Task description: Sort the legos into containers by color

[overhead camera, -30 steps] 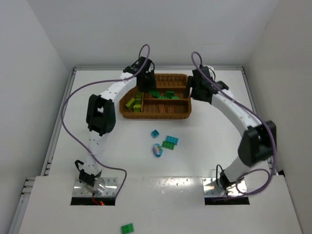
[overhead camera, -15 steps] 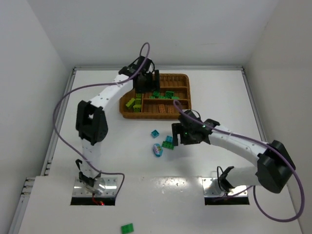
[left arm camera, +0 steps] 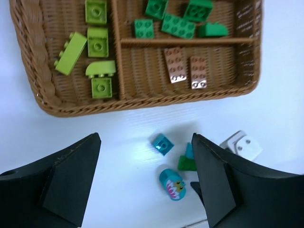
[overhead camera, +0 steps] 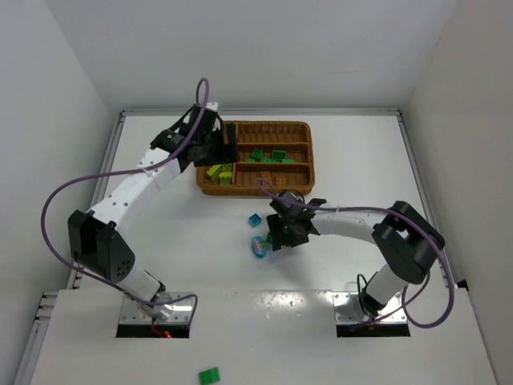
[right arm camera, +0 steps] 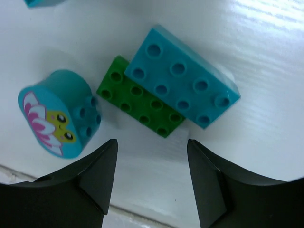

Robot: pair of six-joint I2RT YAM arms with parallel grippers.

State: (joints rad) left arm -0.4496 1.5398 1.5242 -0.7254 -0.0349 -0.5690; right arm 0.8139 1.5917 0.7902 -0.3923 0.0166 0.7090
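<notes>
The brown wicker tray (overhead camera: 264,191) (left arm camera: 142,102) holds lime green legos (left arm camera: 97,42) in its narrow side section, dark green legos (left arm camera: 175,23) in one long section and two orange-brown ones (left arm camera: 185,71) in another. On the table lie a small teal brick (overhead camera: 255,219) (left arm camera: 162,144), a rounded teal brick with a flower face (overhead camera: 258,246) (right arm camera: 59,114), a dark green plate (right arm camera: 140,97) and a teal eight-stud brick (right arm camera: 183,76) right beside it. My left gripper (overhead camera: 218,151) (left arm camera: 146,142) hangs open and empty above the tray's left end. My right gripper (overhead camera: 280,233) (right arm camera: 152,145) stands open just short of the green plate.
One dark green brick (overhead camera: 209,374) lies on the white ledge in front of the arm bases. White walls close off the table on the left, the right and the back. The right arm's white wrist (left arm camera: 242,145) shows beside the loose bricks.
My left gripper opened and drew back left over the tray. My right arm swung from the tray down to the loose bricks, and its jaws narrowed.
</notes>
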